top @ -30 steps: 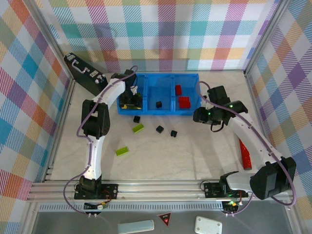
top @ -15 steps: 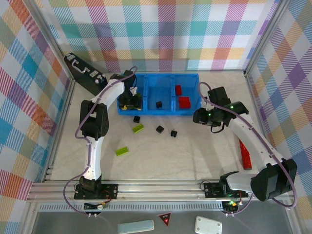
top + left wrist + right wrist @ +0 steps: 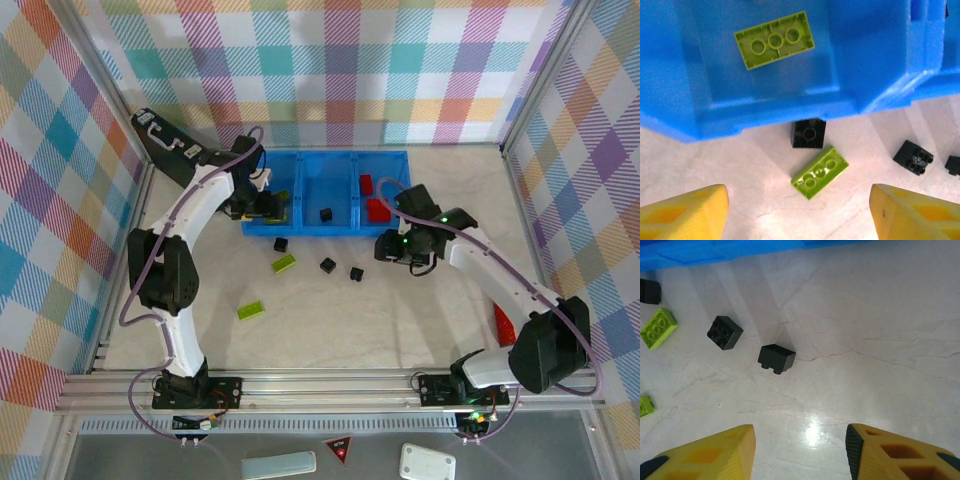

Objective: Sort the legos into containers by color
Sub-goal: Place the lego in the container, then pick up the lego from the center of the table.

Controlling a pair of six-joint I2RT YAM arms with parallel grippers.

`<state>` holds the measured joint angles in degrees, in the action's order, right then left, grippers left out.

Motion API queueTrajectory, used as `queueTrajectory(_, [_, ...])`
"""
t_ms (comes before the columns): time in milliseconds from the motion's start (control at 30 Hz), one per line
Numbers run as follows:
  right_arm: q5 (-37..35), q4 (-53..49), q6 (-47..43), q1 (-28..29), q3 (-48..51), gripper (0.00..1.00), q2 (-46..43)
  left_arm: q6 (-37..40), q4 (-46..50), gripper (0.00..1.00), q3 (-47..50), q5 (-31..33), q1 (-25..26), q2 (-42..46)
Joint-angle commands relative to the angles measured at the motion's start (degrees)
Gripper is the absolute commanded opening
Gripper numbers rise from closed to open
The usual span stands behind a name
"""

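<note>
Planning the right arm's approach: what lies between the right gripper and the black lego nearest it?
Nothing: in the right wrist view, the table between the right gripper and that black lego is bare.

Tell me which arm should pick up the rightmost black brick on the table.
Right. The open right gripper hovers close to that brick, facing it; the left gripper is at the tray's left compartment, farther off.
</note>
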<state>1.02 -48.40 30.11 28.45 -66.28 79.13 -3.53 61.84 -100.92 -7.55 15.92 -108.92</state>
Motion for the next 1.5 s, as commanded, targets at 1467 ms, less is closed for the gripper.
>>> queueTrajectory(1467, [-19.0, 6.3, 26.2, 16.2, -9.9, 0.56, 29.7, 0.9, -11.7, 0.74, 27.5, 2.5, -0.5, 18.2])
